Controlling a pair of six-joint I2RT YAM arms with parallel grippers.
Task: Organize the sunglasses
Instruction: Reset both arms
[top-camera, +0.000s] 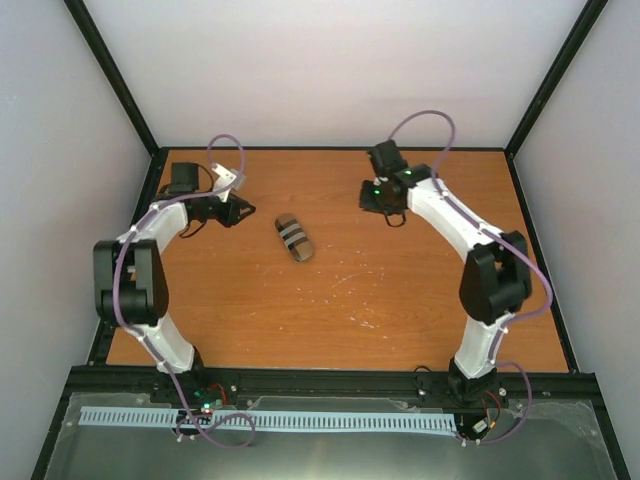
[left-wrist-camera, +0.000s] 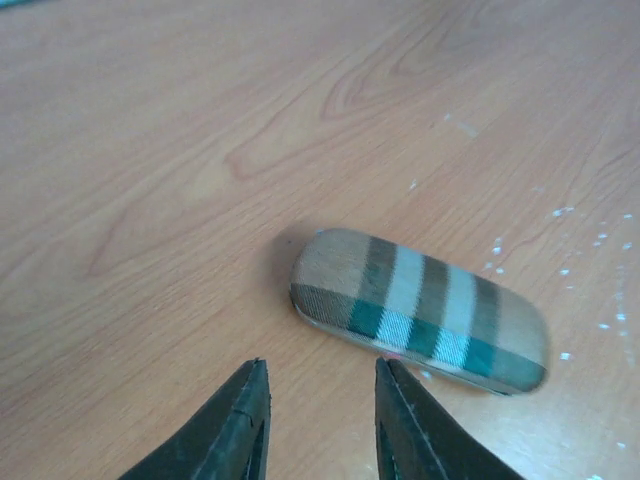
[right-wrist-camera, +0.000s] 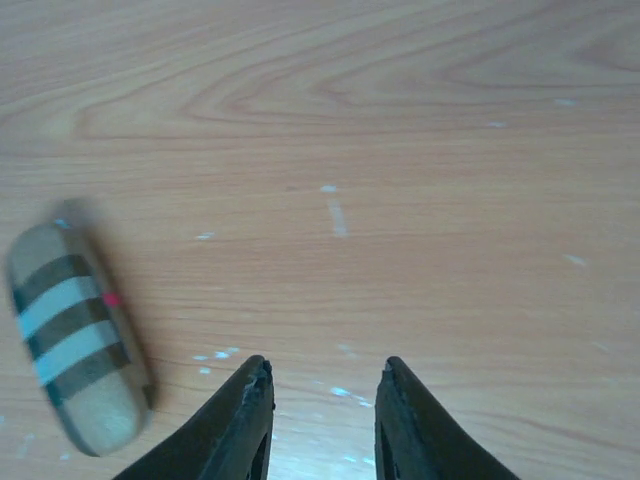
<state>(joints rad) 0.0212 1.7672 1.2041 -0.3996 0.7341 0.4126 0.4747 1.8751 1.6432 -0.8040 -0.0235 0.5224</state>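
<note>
The oblong brown grey-green-striped case (left-wrist-camera: 420, 310) looks cloth-covered, woven and matt — beneath it, the orange-brown wood-grain table (left-wrist-camera: 180, 150) is smooth, faintly sheened.

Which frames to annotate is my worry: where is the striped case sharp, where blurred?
Left wrist view: case crisp, soft shadow beside one end; right wrist view: blurred near the picture's edge; top external view: evenly lit but small.

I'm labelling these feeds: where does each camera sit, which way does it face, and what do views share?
Top external: above and behind the arms, looking down at the table; both show whole.
Left wrist: rides that arm, looking down across the table; left gripper at bottom.
Right wrist: likewise on its arm; right gripper at bottom.
Shared: all three see the striped case.
</note>
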